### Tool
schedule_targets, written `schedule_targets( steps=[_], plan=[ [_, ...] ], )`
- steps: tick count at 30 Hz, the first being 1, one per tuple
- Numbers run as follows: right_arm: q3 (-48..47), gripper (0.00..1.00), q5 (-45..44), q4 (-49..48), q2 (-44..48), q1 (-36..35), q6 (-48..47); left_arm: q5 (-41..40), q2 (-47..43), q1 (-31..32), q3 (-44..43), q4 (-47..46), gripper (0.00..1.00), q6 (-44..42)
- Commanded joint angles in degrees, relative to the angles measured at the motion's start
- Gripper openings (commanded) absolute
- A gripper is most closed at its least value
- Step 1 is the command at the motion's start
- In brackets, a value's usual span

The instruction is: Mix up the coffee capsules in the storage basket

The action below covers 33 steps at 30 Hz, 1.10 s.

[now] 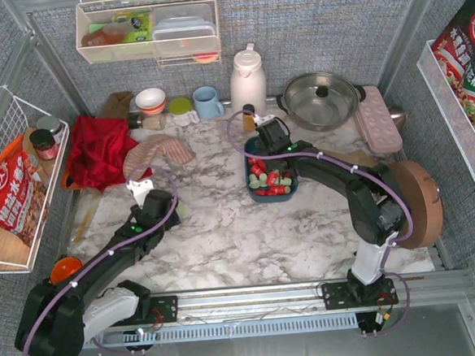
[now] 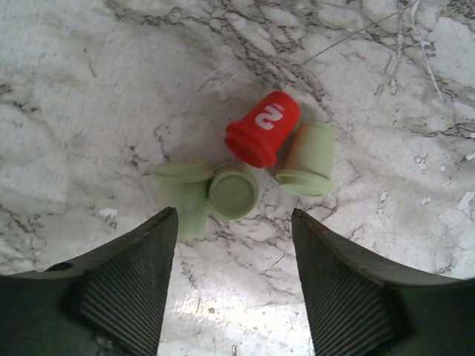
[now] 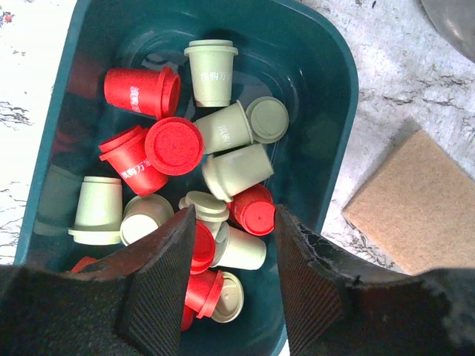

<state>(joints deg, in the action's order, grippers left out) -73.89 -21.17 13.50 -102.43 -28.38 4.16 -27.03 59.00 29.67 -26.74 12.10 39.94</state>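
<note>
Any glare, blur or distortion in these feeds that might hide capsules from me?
Left wrist: bright glare on the white marble tabletop under the left gripper; the loose red and mint-green coffee capsules read clearly, slightly soft. Right wrist: capsules sharp, mild sheen on the dark teal plastic storage basket, right gripper covers the lower ones. Top external: even light, no glare, capsules tiny.

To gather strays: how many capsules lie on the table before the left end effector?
4: a red capsule; a green capsule right of it; two green capsules together, lower left. Others may lie outside view.
</note>
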Motion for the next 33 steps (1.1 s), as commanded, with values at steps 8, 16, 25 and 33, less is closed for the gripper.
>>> schedule_targets(
  steps=[8,16,25,33],
  plan=[
    [0.1,0.51,0.3,0.1,0.3,0.4,-0.1,3.6,9.3,-1.4,-4.2,-4.7,0.63,-4.0],
    [0.2,0.51,1.3,0.1,0.7,0.5,0.2,4.9,10.3,-1.6,-3.3,-5.3,0.54,-4.7],
    [0.1,0.51,1.4,0.7,0.9,0.5,0.2,8.5,13.2,-1.6,-4.3,-4.8,0.37,-5.1],
    [0.2,0.51,6.5,2.2,5.3,0.5,2.3,17.4,7.0,-0.9,-5.0,-9.7,0.22,-9.6]
  ],
)
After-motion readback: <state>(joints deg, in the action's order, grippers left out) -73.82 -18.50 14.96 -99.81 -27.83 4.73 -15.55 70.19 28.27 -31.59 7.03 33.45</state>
